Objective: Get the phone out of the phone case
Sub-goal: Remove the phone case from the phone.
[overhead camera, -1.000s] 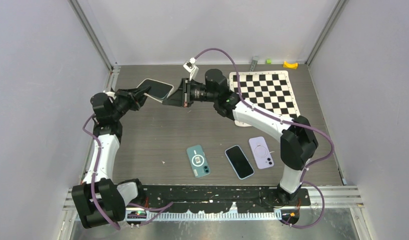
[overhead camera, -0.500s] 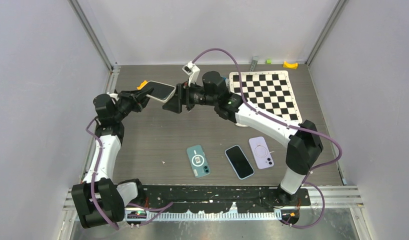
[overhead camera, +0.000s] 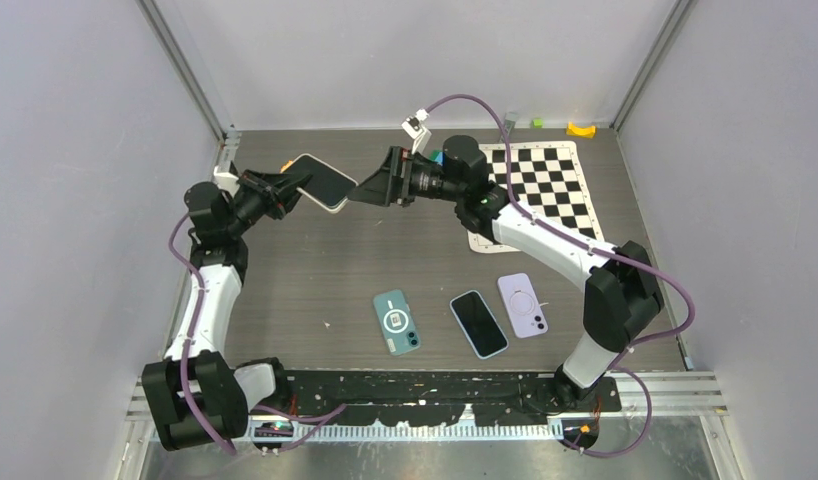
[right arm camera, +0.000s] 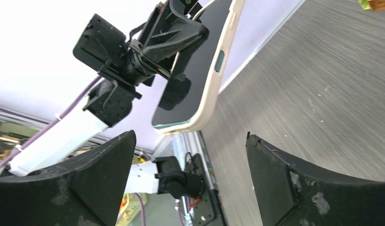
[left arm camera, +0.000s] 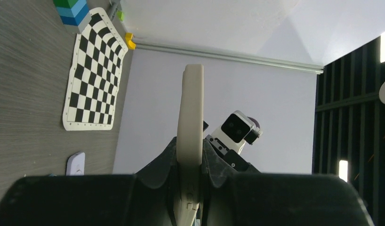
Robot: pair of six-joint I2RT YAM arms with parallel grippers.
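A phone with a dark screen point(overhead camera: 322, 183) sits in a cream phone case point(left arm camera: 192, 108) and is held up off the table at the back left. My left gripper point(overhead camera: 285, 187) is shut on the cased phone's left end; in the left wrist view the fingers point(left arm camera: 157, 162) clamp the case edge-on. My right gripper point(overhead camera: 370, 188) hangs just right of the phone's free end, open, touching nothing. In the right wrist view the cased phone point(right arm camera: 200, 70) is just beyond the wide-apart fingers point(right arm camera: 106, 160), apart from them.
On the table near the front lie a teal-cased phone point(overhead camera: 397, 322), a dark-screened phone in a blue case point(overhead camera: 479, 323) and a lilac case point(overhead camera: 522, 304). A checkerboard mat point(overhead camera: 540, 185) lies at the back right, with a yellow piece point(overhead camera: 581, 129) behind it.
My right gripper has opened and drawn back to the right, away from the phone's end. The left gripper still holds the cased phone and has turned and raised it slightly.
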